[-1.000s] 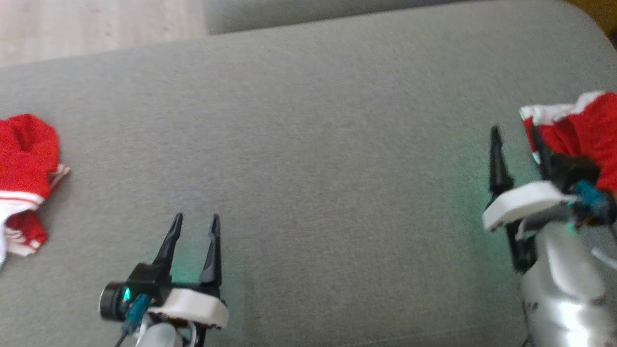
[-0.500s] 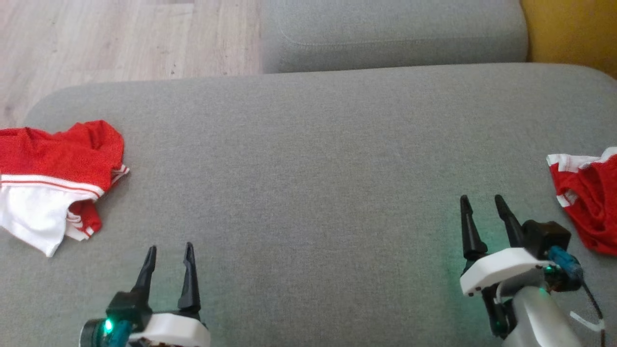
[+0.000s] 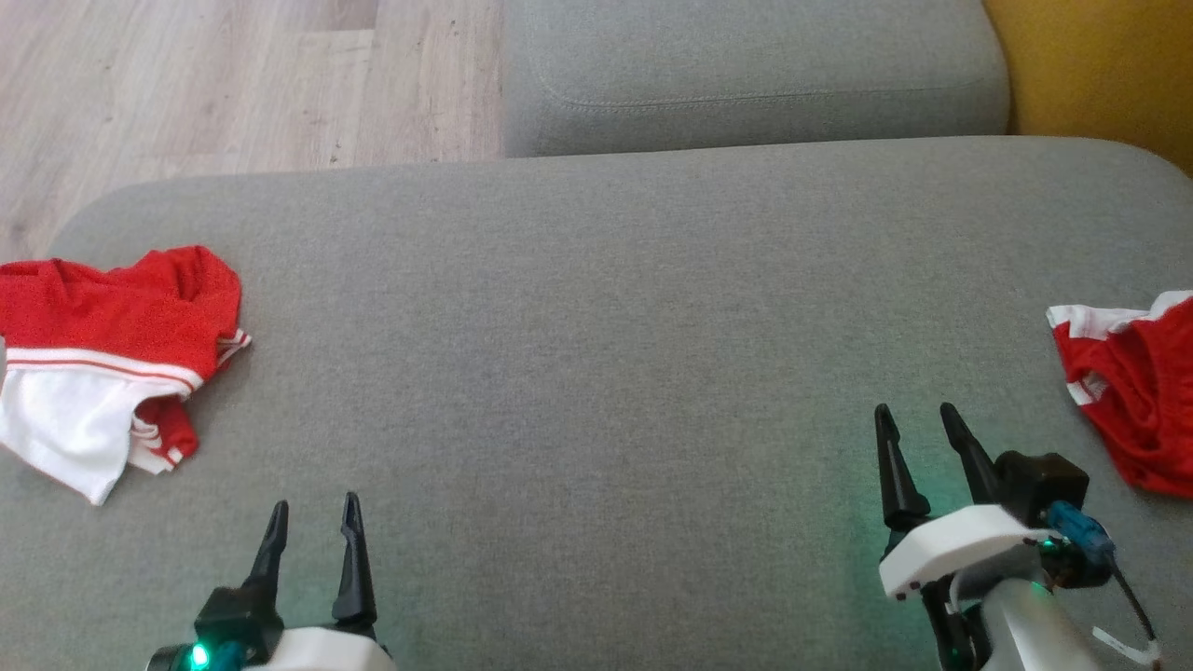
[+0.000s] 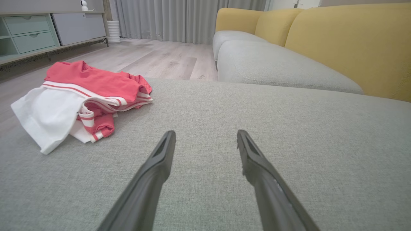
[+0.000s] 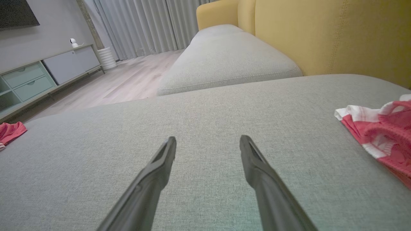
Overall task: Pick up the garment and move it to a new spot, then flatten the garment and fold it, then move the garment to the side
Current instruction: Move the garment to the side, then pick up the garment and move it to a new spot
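A broad grey sofa cushion (image 3: pixel 596 308) fills the foreground, with a yellow backrest (image 3: pixel 1100 75) and pale wood floor (image 3: pixel 186 84) beyond it. A crumpled red-and-white garment (image 3: pixel 102 345) lies at the cushion's left end, well apart from a second red garment (image 3: pixel 1137 410) that the frame cuts off at the right. The left gripper (image 3: pixel 314 505) and right gripper (image 3: pixel 914 410) hover over the cushion, fingers spread, holding nothing.

The head camera looks steeply down on the grey cushion (image 3: pixel 596 308) from behind the left fingers (image 3: pixel 352 559) and the right fingers (image 3: pixel 897 475). Each wrist camera sits low, close behind its own fingers, facing forward along them. All three share the cushion ahead of the fingers.
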Robot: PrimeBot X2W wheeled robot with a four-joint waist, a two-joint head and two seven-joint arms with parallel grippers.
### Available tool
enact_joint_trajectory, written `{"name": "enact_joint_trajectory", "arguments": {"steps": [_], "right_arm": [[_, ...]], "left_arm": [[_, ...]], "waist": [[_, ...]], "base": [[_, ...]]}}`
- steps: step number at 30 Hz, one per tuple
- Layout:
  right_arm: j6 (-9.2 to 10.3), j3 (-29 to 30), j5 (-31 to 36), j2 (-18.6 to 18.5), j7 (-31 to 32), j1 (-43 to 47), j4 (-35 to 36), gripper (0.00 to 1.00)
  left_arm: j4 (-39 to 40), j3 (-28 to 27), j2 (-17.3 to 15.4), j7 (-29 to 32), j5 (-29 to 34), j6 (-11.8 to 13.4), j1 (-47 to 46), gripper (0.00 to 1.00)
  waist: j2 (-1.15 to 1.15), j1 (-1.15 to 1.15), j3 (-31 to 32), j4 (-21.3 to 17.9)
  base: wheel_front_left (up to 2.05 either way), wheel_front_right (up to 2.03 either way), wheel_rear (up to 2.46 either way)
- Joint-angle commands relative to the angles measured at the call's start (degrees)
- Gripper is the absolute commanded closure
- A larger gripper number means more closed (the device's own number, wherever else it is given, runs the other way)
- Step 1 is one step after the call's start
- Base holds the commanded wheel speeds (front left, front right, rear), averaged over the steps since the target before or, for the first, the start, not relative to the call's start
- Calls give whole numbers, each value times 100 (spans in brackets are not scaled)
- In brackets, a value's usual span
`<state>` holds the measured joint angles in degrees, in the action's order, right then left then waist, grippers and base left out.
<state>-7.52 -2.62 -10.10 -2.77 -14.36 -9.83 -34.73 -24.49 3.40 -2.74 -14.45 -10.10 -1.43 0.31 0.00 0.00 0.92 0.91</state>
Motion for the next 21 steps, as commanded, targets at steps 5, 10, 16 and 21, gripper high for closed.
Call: {"name": "enact_joint_trajectory", "arguments": {"steps": [5, 10, 16, 21], "right_arm": [[3, -179, -58, -11, -63, -101, 195, 0], [3, -389, -130, -11, -63, -91, 212, 0], [3, -644, -350, -11, -63, -121, 204, 0], [3, -909, -484, -11, -63, -212, 166, 0]], "left_arm": [[170, -173, -14, -55, -67, 45, -220, 0], [120, -110, -14, -55, -99, 85, -211, 0], [-7, -309, -14, -55, -55, 106, -85, 0], [-43, -649, -14, -55, -82, 99, 58, 0]], "waist": [[0, 0, -48, 265], [0, 0, -93, 956], [0, 0, -158, 1963], [0, 0, -227, 2556]], "base": [[0, 0, 0], [0, 0, 0], [0, 0, 0], [0, 0, 0]]}}
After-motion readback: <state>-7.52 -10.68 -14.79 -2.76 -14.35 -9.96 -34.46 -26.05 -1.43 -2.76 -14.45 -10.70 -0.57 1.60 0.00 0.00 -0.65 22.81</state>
